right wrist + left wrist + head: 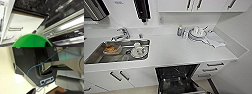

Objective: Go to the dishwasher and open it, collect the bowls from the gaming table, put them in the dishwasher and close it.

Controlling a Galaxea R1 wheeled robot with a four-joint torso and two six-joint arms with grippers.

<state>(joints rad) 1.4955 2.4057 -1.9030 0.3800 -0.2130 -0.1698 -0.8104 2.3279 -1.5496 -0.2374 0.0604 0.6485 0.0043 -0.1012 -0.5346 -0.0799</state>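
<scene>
The dishwasher (176, 78) stands open under the white counter, its dark inside and racks exposed and its door folded down. In the right wrist view a green bowl (31, 40) sits very close to the camera, in the air in front of the lowered door (65, 25), with the dark rack (31, 5) beyond it. My right gripper holds this bowl, though its fingers are hidden behind it. The left wrist view looks along my own dark base (28, 62) and a blue cable (31, 68) over pale floor. The gaming table is out of view.
A steel sink (94, 56) at the left holds dishes (137, 50) and an orange item (111, 48). Stacked white dishes (197, 33), a cloth (215, 40) and a bottle (179, 30) sit on the counter. Drawers (211, 68) flank the dishwasher on the right, white cabinet doors (119, 76) on the left.
</scene>
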